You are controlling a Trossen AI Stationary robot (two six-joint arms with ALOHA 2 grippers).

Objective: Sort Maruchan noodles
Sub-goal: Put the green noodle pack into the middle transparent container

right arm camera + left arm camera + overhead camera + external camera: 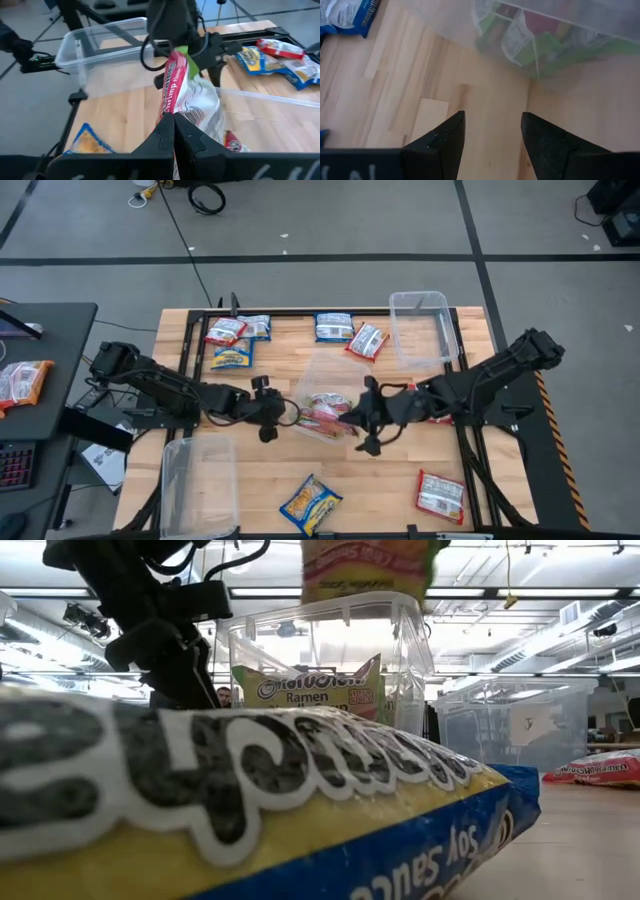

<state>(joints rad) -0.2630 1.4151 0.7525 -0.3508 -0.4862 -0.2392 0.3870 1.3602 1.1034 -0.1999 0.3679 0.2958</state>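
My right gripper (pixel 173 122) is shut on a silvery green-pink noodle packet (pixel 192 95) and sits over the clear centre tub (pixel 318 380). In the low view this packet (pixel 365 565) hangs above the tub's rim (pixel 330 610). More green-pink packets (pixel 530 37) lie inside the tub. My left gripper (pixel 492 130) is open over bare wood just left of the tub and touches nothing. Blue packets (pixel 333 327), red-and-white packets (pixel 367 340) and a blue-and-yellow packet (pixel 310 505) lie flat on the table. My right gripper pinches the silvery green-pink packet between its two fingers at one edge (pixel 172 107). The fingers come from the table's right side. The packet is lifted clear above the centre tub and stands edge-on beyond the fingertips.
An empty clear tub (pixel 420 330) stands at the far right, and another (pixel 197 480) at the near left. A red-and-white packet (pixel 440 492) lies near the right corner. In the low view a blue-and-yellow packet (pixel 250 810) fills the foreground. A desk (pixel 40 380) stands left of the table.
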